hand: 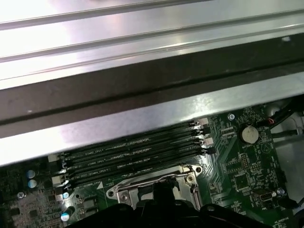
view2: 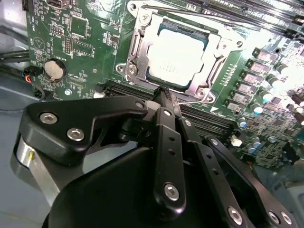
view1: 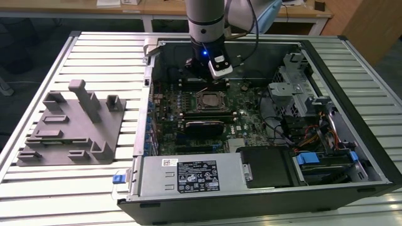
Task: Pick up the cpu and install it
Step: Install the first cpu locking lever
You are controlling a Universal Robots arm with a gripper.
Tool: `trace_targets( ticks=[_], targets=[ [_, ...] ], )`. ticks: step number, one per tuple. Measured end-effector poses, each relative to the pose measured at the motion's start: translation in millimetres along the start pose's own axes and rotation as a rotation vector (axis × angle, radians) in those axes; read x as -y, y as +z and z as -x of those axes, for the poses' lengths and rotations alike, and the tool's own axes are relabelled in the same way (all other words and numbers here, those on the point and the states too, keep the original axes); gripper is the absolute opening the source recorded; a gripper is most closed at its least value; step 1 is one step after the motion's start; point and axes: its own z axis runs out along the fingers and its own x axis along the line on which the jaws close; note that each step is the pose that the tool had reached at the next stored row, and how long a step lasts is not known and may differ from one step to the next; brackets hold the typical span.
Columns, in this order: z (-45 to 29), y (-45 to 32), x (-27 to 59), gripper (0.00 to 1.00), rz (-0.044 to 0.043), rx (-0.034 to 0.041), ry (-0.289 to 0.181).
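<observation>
**Exterior view.** A slatted metal worktop point(view1: 94, 52) carries an open computer case point(view1: 251, 205). Towards the exterior view's left lies a grey plastic block point(view1: 69, 125) with slots and posts. The arm point(view1: 206, 21) reaches down into the case, and its gripper point(view1: 204, 81) hangs just above the motherboard point(view1: 248, 110), near the far edge of the socket. The cpu point(view1: 209, 100) lies flat in that socket, silver top upward, apart from the gripper. A black finned module point(view1: 204, 127) sits just beside the socket on its near side. A power supply point(view1: 188, 176) occupies the near corner of the case.

**Second wrist view.** The jaws of the gripper point(view2: 164, 92) are together, tip against tip, with nothing between them. Just beyond the tips the cpu point(view2: 178, 52) rests inside the metal socket frame point(view2: 137, 45), untouched. A coin cell point(view2: 54, 69) sits on the green board, well to one side.

**First wrist view.** The bright case wall point(hand: 142, 114) runs across the scene. Beside it lie the memory slots point(hand: 133, 154), dark and empty. Next comes one edge of the socket frame point(hand: 190, 178), with the dark gripper tip point(hand: 160, 190) over it. The coin cell point(hand: 249, 134) lies near the slot ends.
</observation>
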Motion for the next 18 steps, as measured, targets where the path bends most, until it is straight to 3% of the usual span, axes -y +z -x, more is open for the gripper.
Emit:
trace_targets(
  ticks=[18],
  targets=[
    [3.0, 10.9, -10.5, 0.11, -0.0068, 0.0065, 0.061]
  ],
)
